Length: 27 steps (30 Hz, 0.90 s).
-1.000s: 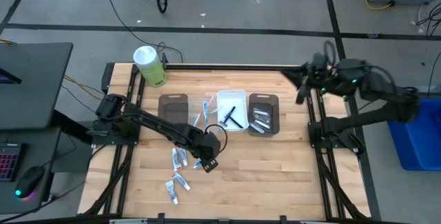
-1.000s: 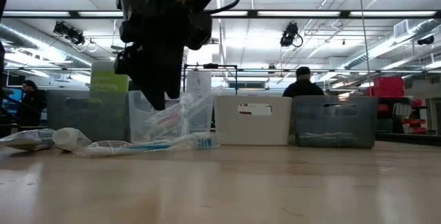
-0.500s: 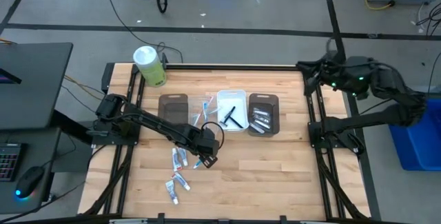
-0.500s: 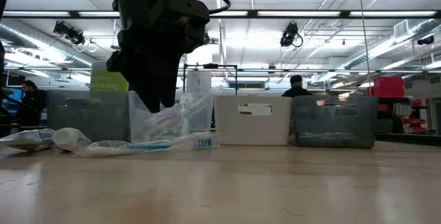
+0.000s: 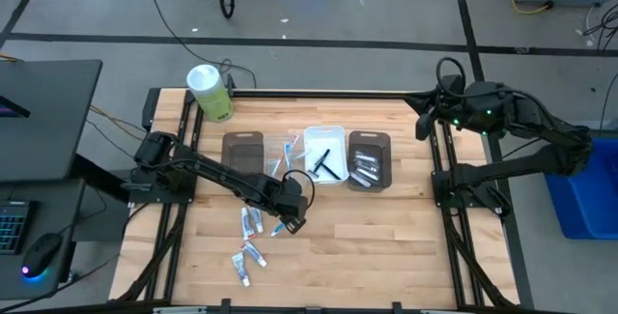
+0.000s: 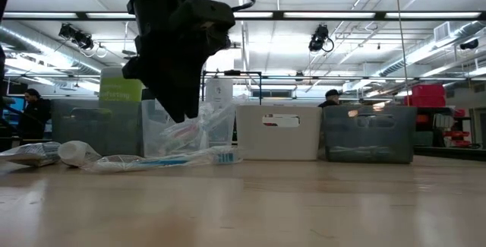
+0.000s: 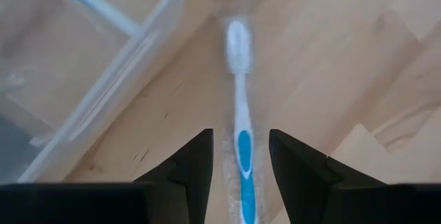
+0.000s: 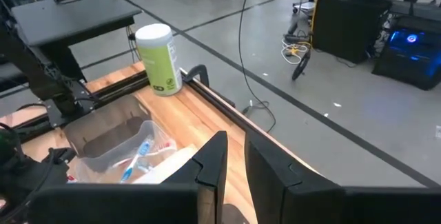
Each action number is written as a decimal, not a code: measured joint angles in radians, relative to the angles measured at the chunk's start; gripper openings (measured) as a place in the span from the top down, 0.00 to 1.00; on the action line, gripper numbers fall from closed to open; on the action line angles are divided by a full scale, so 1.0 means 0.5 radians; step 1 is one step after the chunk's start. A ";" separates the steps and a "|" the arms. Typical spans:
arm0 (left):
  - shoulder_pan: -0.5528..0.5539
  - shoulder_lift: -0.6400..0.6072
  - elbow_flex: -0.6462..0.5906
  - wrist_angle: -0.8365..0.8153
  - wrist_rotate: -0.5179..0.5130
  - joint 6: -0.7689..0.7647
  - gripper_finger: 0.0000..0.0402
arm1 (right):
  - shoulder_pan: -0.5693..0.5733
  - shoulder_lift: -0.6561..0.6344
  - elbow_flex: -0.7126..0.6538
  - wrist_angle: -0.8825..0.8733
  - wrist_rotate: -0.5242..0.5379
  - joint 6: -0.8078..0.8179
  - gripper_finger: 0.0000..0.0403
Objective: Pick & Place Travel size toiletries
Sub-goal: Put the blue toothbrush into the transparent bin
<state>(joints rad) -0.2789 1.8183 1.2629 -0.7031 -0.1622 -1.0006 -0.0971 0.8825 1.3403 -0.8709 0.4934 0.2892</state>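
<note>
We saw the left gripper (image 7: 239,156) narrowing over the last second, fingers still apart astride the wrapped toothbrush (image 7: 240,114) lying on the worktop (image 5: 367,237) beside the clear tray (image 5: 287,152), so not yet gripped; right gripper (image 8: 230,156) still moving high above the table's far right part, near-closed on nothing.

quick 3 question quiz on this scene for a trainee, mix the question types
1. True or false: the left gripper has its fingers on either side of a toothbrush lying on the table.
2. Which tray holds the black razor? A) the dark tray nearest the canister B) the white tray C) the dark tray on the right
3. Fill in: the green-white canister stands at the table's far ______ corner in the high view.

Key: 1 true; 2 B, the white tray; 3 left.
</note>
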 joint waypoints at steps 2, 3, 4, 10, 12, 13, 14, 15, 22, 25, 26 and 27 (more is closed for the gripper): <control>0.000 0.000 0.000 0.048 -0.003 0.081 0.63 | 0.000 -0.005 -0.001 0.021 0.001 -0.026 0.86; 0.000 0.000 0.000 0.078 -0.003 0.136 0.63 | -0.001 -0.013 -0.001 0.047 0.003 -0.037 0.86; -0.001 0.000 0.000 0.116 -0.004 0.182 0.63 | -0.003 -0.023 0.003 0.072 0.013 -0.043 0.86; -0.002 0.000 0.000 0.261 0.179 0.246 0.62 | -0.005 -0.053 0.092 0.133 0.255 -0.147 0.86; -0.007 -0.001 0.000 0.240 0.188 0.217 0.61 | -0.005 -0.060 0.121 0.132 0.311 -0.170 0.86; -0.017 -0.001 0.000 0.223 0.170 0.184 0.59 | -0.005 -0.070 0.136 0.130 0.321 -0.177 0.86; -0.026 -0.001 0.000 0.205 0.145 0.161 0.58 | -0.005 -0.078 0.145 0.132 0.320 -0.177 0.86; -0.035 -0.001 0.000 0.193 0.124 0.131 0.56 | -0.005 -0.083 0.150 0.131 0.320 -0.171 0.86; -0.105 0.037 0.002 0.168 0.049 -0.087 0.38 | -0.005 -0.093 0.152 -0.003 0.264 -0.060 0.87; -0.125 0.087 0.007 0.151 0.067 -0.140 0.35 | -0.005 -0.065 0.152 -0.054 0.213 -0.033 0.87; -0.132 0.102 0.009 0.139 0.080 -0.146 0.35 | -0.005 -0.055 0.152 -0.069 0.208 -0.033 0.87; -0.139 0.106 0.006 0.093 0.086 -0.149 0.35 | -0.005 -0.038 0.152 -0.074 0.208 -0.033 0.87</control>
<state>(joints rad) -0.3482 1.8711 1.2657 -0.6565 -0.1191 -1.0749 -0.0995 0.8635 1.4162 -0.9079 0.5972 0.2726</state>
